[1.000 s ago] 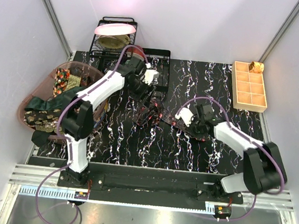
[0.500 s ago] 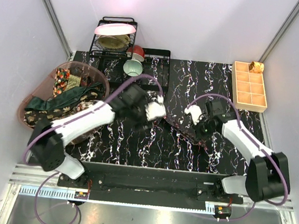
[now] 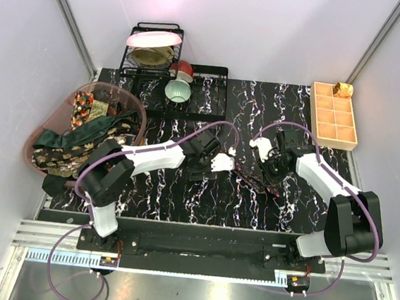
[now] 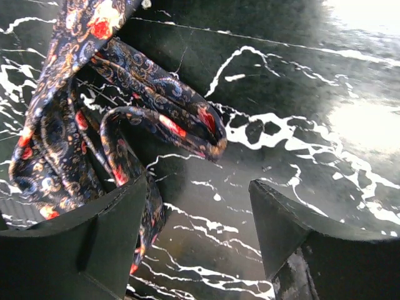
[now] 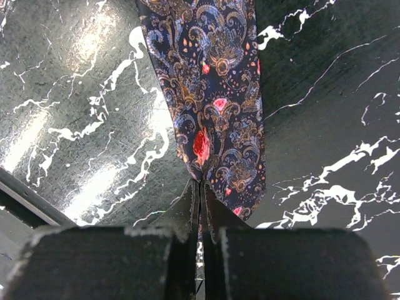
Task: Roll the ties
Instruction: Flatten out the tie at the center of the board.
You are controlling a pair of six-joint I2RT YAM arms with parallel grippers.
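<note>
Tie point(image 5: 215, 125) end within right gripper point(image 5: 200, 189) pinch

My left pincer point(image 3: 224, 165) is low over the middle of the tabletop point(image 3: 181, 194). My right pincer point(image 3: 271, 178) is just to its right, and a dark tie point(image 3: 248, 174) flecked with red lies between them. A pink basket point(image 3: 28, 149) at the left edge holds more ties point(image 3: 73, 141). A tan tray point(image 3: 333, 124) sits in the far right corner.

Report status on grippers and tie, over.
Left gripper open, bunched tie beside one finger. Right gripper shut on tie's end. Other ties in basket far left, not in the way.
</note>
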